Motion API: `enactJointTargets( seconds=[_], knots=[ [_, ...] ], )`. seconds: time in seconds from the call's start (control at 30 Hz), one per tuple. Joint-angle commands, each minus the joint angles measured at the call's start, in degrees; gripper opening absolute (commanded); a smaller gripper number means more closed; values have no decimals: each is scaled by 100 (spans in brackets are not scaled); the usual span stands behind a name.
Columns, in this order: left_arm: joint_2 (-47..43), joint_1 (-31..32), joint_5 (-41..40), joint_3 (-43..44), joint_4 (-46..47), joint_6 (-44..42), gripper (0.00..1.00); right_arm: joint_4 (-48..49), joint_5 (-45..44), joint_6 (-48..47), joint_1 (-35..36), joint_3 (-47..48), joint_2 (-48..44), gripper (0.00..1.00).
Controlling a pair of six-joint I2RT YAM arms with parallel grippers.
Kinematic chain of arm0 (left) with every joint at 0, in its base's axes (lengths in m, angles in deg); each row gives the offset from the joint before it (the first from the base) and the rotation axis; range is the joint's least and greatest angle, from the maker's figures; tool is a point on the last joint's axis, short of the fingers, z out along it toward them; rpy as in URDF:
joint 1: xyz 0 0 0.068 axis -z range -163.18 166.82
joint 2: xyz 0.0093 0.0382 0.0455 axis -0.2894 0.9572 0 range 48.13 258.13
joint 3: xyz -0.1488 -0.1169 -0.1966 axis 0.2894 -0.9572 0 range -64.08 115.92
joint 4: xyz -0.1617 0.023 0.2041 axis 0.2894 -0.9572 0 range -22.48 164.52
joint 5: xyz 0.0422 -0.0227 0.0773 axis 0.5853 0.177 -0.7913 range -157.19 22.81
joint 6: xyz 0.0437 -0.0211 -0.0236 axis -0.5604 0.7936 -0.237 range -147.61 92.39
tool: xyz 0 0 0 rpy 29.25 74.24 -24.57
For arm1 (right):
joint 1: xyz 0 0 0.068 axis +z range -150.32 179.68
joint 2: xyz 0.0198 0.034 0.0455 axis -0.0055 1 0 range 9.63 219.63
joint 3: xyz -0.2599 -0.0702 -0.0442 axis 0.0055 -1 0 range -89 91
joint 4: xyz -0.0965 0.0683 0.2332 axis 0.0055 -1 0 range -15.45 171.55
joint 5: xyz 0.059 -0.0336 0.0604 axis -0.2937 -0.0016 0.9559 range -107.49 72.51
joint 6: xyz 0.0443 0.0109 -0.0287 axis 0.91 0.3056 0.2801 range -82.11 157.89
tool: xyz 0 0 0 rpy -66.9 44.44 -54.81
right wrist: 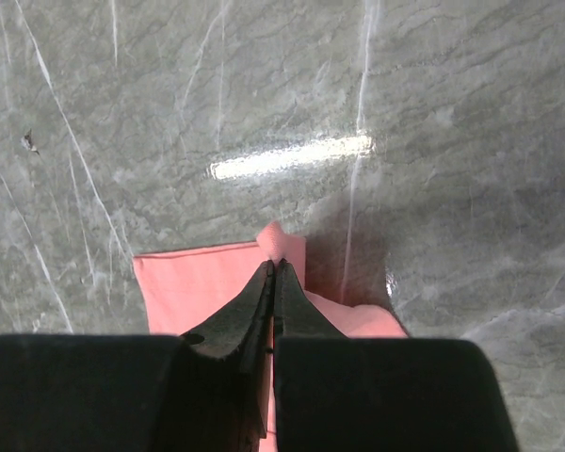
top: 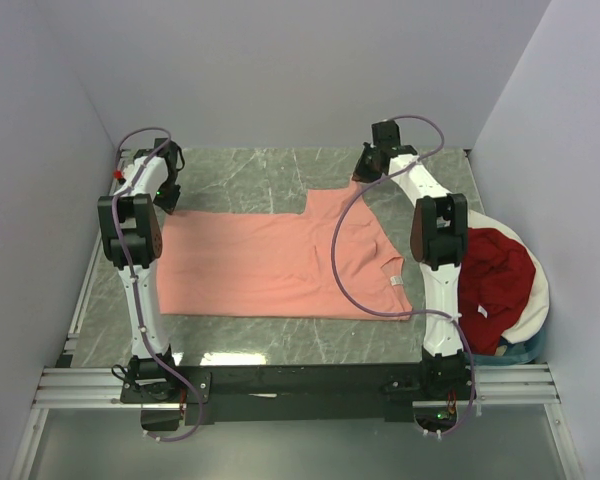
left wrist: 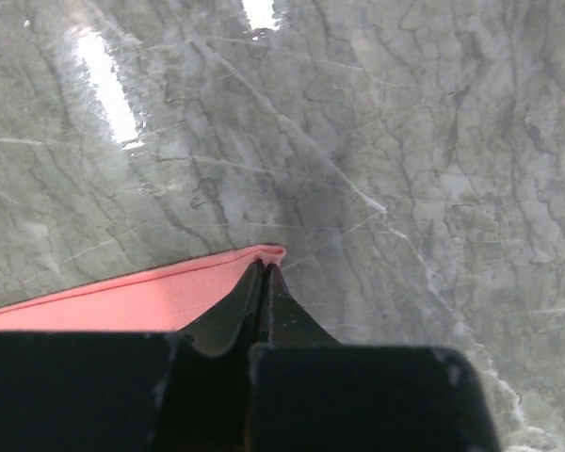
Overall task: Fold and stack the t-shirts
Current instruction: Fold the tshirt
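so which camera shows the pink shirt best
The top external view: nearly the whole salmon-pink t-shirt lies spread on the table there. The left wrist view shows only an edge corner pinched in the left gripper; the right wrist view only a small corner pinched in the right gripper.

Spread t-shirt (top: 270,265) flat on table (top: 260,170), centre, neck end toward right. Left gripper (left wrist: 264,268) at its far-left corner; right gripper (right wrist: 275,268) at its far-right corner. Basket (top: 542,290) at table's right edge, beside right arm (top: 440,260); bunched t-shirt (top: 495,275) inside it.
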Motion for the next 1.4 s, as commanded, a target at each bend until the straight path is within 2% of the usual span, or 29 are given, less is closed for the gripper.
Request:
enactJointTargets(
  seconds=[0.0, 0.37, 0.63, 0.9, 1.13, 1.37],
  knots=[
    [-169, -60, 106, 215, 208, -302, 1, 174, 9, 40, -97, -2, -572, 0],
    [-327, -210, 282, 549, 490, -803, 1, 254, -26, 67, -168, -266, -1144, 0],
    [-565, -289, 607, 242, 876, -1059, 0, 315, -105, 23, -159, -714, -1557, 0],
    [-1276, -280, 844, -777, 1315, -1147, 1, 718, -87, 172, -124, -2181, -2488, 0],
    [-1917, -298, 915, -1779, 1545, -1068, 1, 1159, -236, 471, 174, -3841, -3682, 0],
    [-2480, -359, 932, -2623, 1728, -1059, 1, 1483, -377, 787, 430, -4976, -4501, 0]
  ],
)
